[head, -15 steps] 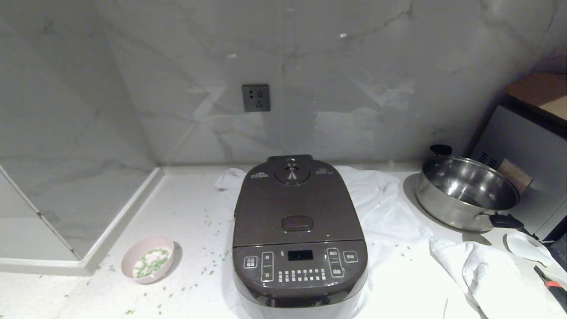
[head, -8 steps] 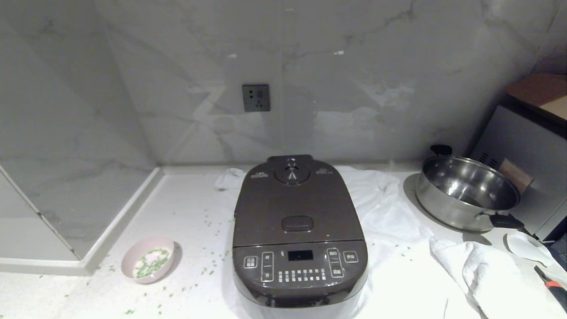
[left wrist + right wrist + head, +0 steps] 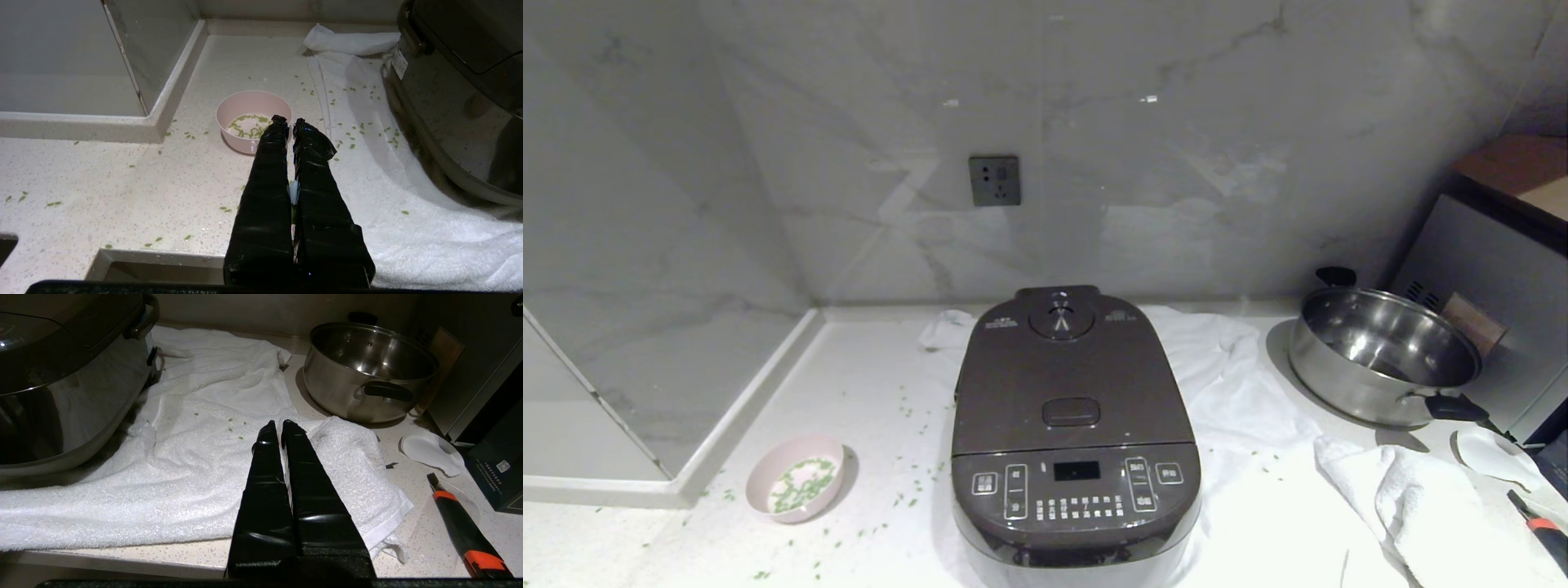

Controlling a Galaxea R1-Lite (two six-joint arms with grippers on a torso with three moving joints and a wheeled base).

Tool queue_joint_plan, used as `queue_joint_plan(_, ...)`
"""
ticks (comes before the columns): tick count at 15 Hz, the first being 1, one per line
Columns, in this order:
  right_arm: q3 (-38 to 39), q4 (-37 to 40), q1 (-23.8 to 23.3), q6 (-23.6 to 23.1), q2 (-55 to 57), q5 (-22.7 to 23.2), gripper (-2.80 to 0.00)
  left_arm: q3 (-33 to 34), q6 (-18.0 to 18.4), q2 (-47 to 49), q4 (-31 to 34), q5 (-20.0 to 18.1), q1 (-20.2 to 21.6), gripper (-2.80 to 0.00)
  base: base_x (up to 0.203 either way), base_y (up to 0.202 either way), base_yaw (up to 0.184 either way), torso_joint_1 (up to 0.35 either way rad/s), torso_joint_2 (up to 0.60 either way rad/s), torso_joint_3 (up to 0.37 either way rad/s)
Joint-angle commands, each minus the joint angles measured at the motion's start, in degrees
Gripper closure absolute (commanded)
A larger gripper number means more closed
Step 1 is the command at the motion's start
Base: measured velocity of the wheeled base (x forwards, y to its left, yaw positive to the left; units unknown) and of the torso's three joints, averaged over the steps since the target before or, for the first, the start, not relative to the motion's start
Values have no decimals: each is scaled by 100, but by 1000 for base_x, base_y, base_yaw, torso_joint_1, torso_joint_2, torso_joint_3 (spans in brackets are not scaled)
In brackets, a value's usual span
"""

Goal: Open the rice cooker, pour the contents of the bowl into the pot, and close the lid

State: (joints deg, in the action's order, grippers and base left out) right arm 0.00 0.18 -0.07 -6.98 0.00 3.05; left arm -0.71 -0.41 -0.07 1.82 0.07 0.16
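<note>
The rice cooker (image 3: pixel 1075 433) sits in the middle of the bench (image 3: pixel 866 392) on a white towel (image 3: pixel 1241 392), its lid (image 3: pixel 1072 371) shut flat. The bowl (image 3: pixel 796 477) stands on the bare bench to the cooker's left, apart from it, with green grains (image 3: pixel 802 480) inside and more scattered around. A steel pan (image 3: pixel 1384 355) stands to the right. The left end effector (image 3: pixel 286 121) hangs near the bowl with its fingers pressed together, empty. The right end effector (image 3: pixel 277 424) hangs above the towel, likewise closed and empty.
</note>
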Motion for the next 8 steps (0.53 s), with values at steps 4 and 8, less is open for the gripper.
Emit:
queue_joint_plan(4,9,-7,-1,4,0,3,0,0,-2,7,3,1,2,0,0,0,0,0,0,0)
queue_joint_plan(8,9,8,-1,39,4,3,0,0,-2,7,3,1,2,0,0,0,0,0,0,0)
